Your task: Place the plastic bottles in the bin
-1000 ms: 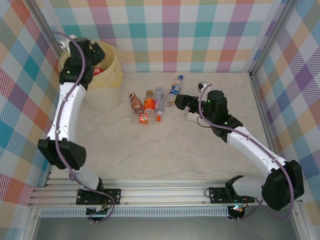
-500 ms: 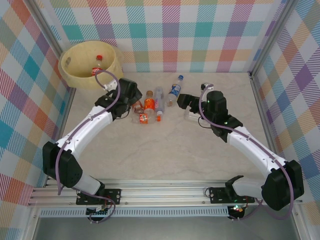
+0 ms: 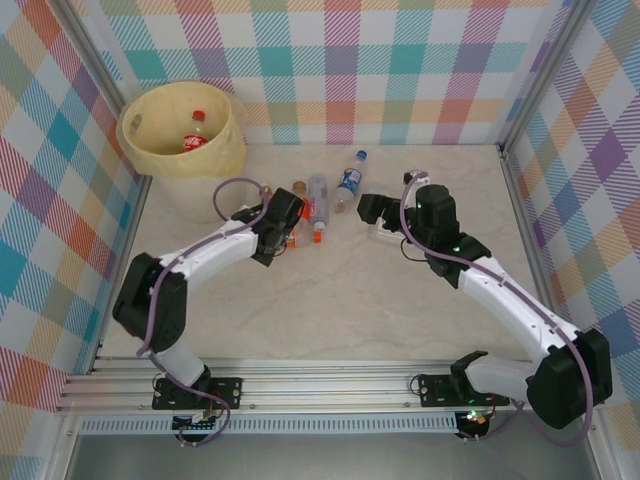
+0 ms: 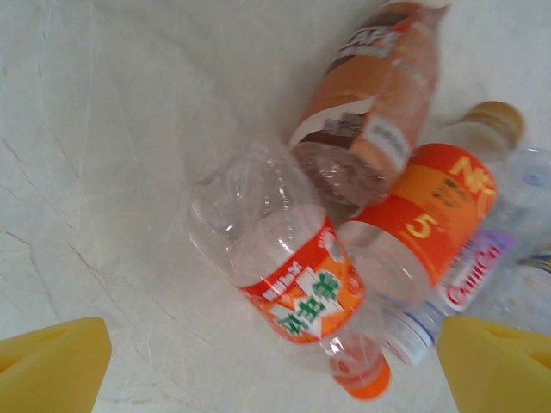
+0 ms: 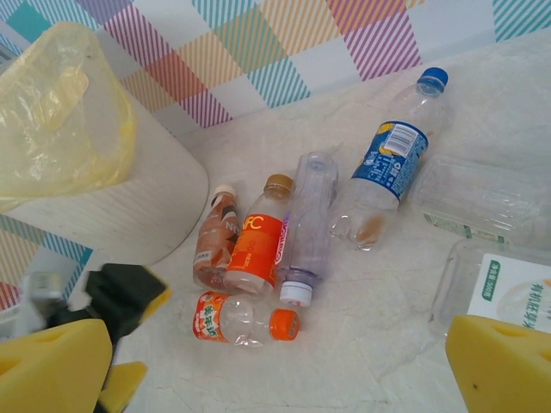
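Left claw (image 4: 274, 366): yellow pads spread wide, nothing gripped, above the orange-capped bottle (image 4: 293, 284).
Right claw (image 5: 275, 366): wide apart, empty, near the blue-labelled bottle (image 5: 392, 159).
Bottles on desk (image 3: 330, 300): orange-capped bottle lying flat against the brown-labelled bottle (image 4: 379, 95) and the orange-labelled bottle (image 4: 430, 215); blue-labelled bottle further right, also lying down.
Bin (image 3: 228, 150): far left corner of desk; red-capped bottle (image 3: 192, 135) inside.
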Robot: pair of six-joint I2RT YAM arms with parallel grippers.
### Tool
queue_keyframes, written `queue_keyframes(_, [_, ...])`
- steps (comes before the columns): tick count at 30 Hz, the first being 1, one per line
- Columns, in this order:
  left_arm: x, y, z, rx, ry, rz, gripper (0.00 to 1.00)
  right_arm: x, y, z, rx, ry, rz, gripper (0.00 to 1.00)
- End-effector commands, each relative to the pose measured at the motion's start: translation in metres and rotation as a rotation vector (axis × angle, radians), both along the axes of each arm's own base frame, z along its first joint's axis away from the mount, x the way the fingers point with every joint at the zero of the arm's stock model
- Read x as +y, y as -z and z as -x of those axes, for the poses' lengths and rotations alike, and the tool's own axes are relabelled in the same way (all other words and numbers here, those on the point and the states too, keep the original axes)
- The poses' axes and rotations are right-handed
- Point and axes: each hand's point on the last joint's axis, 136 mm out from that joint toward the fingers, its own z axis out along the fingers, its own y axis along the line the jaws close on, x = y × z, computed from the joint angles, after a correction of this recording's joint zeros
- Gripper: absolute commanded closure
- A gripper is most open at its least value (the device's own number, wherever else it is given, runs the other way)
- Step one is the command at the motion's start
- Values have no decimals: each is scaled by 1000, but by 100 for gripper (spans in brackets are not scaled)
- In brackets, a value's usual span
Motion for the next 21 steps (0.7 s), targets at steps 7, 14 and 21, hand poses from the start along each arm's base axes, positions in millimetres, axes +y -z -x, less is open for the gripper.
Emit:
queue_keyframes(7, [-26, 32, -30, 14, -104, 75, 8, -27, -8, 25, -63, 31, 91, 0])
queue_keyframes(14, [-27, 60, -26, 78, -113, 54, 14, -34, -8, 30, -70, 44, 117, 0])
queue_keyframes(21, [-14, 58, -13, 93, -35, -36, 23, -29, -7, 28, -58, 31, 107, 0])
